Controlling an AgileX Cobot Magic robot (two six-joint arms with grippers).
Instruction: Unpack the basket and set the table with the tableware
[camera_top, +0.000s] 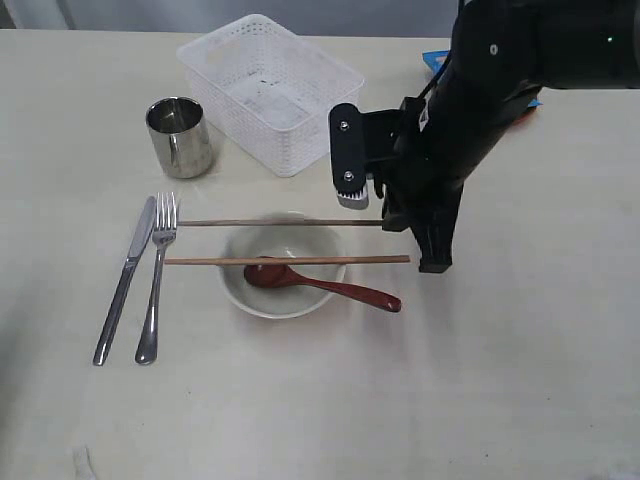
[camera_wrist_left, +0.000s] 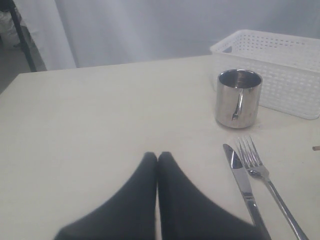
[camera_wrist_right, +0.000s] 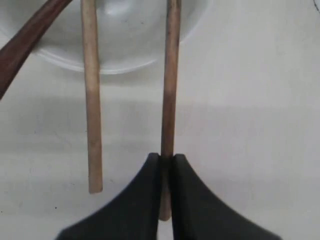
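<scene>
My right gripper (camera_top: 392, 222) (camera_wrist_right: 166, 159) is shut on the end of the far chopstick (camera_top: 280, 222) (camera_wrist_right: 170, 85), which lies across the pale bowl (camera_top: 283, 290) (camera_wrist_right: 125, 55). The second chopstick (camera_top: 285, 260) (camera_wrist_right: 91, 100) rests free across the bowl beside it. A reddish-brown spoon (camera_top: 320, 285) (camera_wrist_right: 25, 40) sits in the bowl, its handle over the rim. A steel knife (camera_top: 125, 280) (camera_wrist_left: 242, 182) and fork (camera_top: 158, 275) (camera_wrist_left: 260, 172) lie left of the bowl, with the steel cup (camera_top: 180, 135) (camera_wrist_left: 238, 97) behind them. My left gripper (camera_wrist_left: 158, 156) is shut on nothing, high over the table (camera_top: 500, 400).
The white lattice basket (camera_top: 270, 90) (camera_wrist_left: 280, 70) stands at the back centre. A blue packet (camera_top: 435, 60) peeks out behind my right arm, which covers the back right of the table.
</scene>
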